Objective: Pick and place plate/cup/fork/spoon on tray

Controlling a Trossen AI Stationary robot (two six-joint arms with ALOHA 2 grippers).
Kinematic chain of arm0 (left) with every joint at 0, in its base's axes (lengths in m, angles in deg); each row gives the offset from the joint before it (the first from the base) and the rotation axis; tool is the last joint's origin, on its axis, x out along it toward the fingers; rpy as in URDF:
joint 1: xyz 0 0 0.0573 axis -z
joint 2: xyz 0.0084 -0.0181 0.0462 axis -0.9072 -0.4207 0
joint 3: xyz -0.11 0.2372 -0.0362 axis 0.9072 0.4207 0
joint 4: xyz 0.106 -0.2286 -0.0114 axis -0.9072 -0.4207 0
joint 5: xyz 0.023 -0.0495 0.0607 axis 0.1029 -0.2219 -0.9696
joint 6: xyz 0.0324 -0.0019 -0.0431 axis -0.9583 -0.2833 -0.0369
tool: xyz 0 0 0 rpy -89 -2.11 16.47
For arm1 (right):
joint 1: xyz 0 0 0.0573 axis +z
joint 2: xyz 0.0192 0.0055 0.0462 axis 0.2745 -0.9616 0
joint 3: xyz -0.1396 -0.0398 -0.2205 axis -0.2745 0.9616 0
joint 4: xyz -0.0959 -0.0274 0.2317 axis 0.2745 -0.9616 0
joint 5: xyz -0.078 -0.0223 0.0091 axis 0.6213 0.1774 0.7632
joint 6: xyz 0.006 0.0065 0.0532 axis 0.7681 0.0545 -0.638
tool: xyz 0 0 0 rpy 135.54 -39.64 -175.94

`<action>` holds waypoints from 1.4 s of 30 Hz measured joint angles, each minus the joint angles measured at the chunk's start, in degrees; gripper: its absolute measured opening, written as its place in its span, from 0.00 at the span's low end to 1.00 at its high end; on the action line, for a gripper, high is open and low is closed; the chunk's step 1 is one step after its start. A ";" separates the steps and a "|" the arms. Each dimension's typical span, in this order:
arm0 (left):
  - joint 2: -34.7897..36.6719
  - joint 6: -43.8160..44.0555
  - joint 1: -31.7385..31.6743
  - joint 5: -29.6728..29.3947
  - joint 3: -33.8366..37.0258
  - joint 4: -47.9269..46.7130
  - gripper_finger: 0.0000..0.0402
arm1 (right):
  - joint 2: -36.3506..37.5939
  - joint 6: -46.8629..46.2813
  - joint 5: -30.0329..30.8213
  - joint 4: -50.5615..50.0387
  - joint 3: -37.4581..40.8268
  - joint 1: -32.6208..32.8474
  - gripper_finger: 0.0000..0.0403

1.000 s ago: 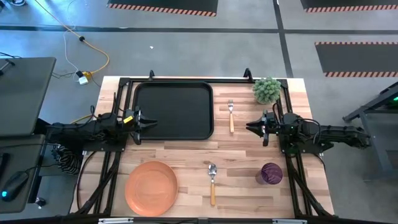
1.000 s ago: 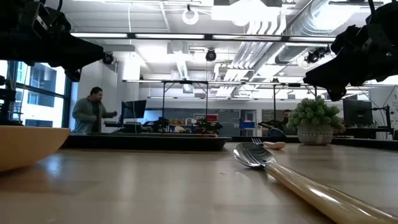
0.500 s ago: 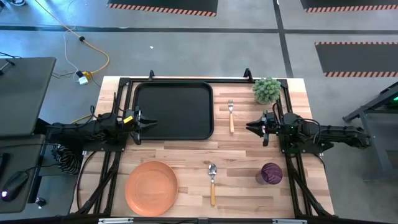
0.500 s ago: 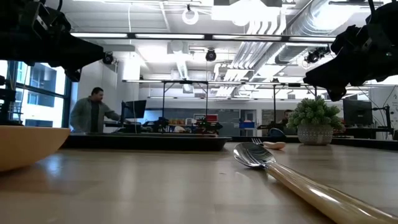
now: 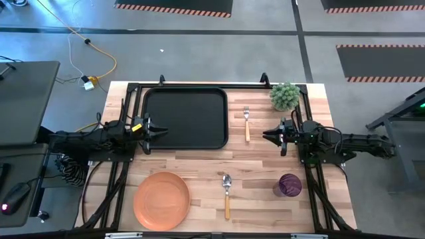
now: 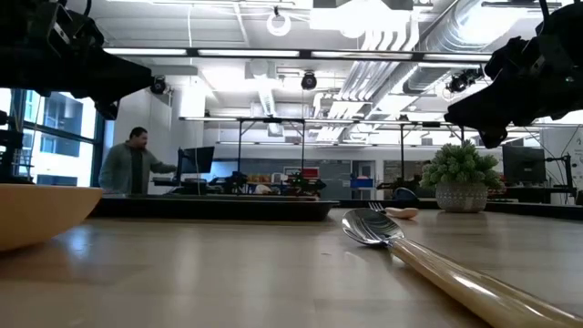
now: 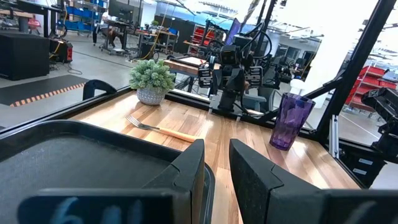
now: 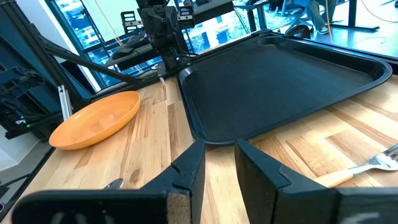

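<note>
The black tray [image 5: 186,118] lies at the table's far left. The orange plate [image 5: 161,199] lies near the front left edge. The spoon [image 5: 226,192] lies at the front middle and the fork [image 5: 246,123] just right of the tray. The purple cup [image 5: 289,184] stands upright at the front right. My left gripper [image 5: 161,131] hovers over the tray's left edge, fingers close together and empty; it also shows in the left wrist view [image 7: 217,146]. My right gripper [image 5: 267,135] hovers right of the fork, the same way, and also shows in the right wrist view [image 8: 219,146].
A green potted plant [image 5: 285,96] stands at the far right corner, behind the fork. Dark frame rails run along the table's left and right sides. Bare wood lies between the tray and the plate. A person [image 6: 132,164] stands in the room beyond the table.
Neither arm nor anything on the table has moved. The person in the room behind has shifted a little.
</note>
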 joint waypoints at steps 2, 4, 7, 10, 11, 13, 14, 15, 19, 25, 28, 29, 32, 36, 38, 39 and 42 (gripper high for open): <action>-0.01 -0.01 -0.01 -0.01 0.00 -0.01 0.16 | 0.00 -0.01 0.00 0.00 0.02 -0.01 0.20; -0.01 -0.02 0.00 0.00 -0.01 0.00 0.16 | 0.00 -0.01 0.00 0.00 0.02 -0.02 0.20; -0.02 -0.01 -0.01 0.00 -0.01 -0.01 0.16 | 0.00 -0.02 0.00 0.00 0.02 -0.01 0.20; 0.00 -0.01 0.00 0.01 0.00 -0.01 0.16 | 0.00 -0.02 0.02 0.00 0.02 -0.02 0.20; -0.01 -0.01 -0.01 0.00 0.00 -0.01 0.16 | 0.00 0.00 0.00 0.00 0.02 0.00 0.20; -0.02 0.00 0.00 0.01 0.00 0.01 0.16 | 0.00 0.00 0.00 0.00 0.02 -0.02 0.20; -0.02 0.00 -0.02 0.01 0.00 -0.01 0.16 | 0.00 0.00 0.00 0.00 0.02 -0.02 0.20; -0.02 -0.02 0.00 0.01 0.00 0.01 0.16 | 0.00 -0.02 0.01 0.00 0.02 -0.02 0.20; 0.00 -0.02 -0.01 -0.01 -0.01 0.00 0.16 | 0.00 -0.01 0.00 0.01 0.02 -0.01 0.20; 0.00 -0.01 -0.01 -0.01 0.00 -0.01 0.16 | 0.00 -0.31 0.00 0.02 0.00 -0.02 0.20; 0.00 -0.02 -0.02 -0.01 -0.02 0.01 0.16 | 0.00 -0.26 0.00 0.04 0.00 -0.02 0.20; 0.00 -0.02 0.00 -0.01 0.00 0.01 0.16 | 0.00 -0.26 0.02 0.04 -0.04 -0.02 0.20; 0.00 -0.01 0.00 -0.01 0.00 0.00 0.16 | 0.00 -0.28 0.02 0.31 -0.48 -0.01 0.20; -0.02 0.75 0.00 -0.12 -0.02 0.01 0.16 | 0.02 -0.85 0.02 4.13 -2.17 -0.02 0.20; 0.00 2.00 -0.02 -0.43 -0.02 0.01 0.16 | 0.00 -4.21 0.22 6.86 -3.34 -0.02 0.20; -0.01 2.35 0.00 -0.55 -0.01 0.01 0.16 | 0.00 -5.86 0.90 8.07 -4.10 -0.10 0.20; -0.02 2.43 -0.02 -0.58 0.00 0.03 0.16 | -0.01 -9.57 4.42 8.84 -6.95 -0.11 0.20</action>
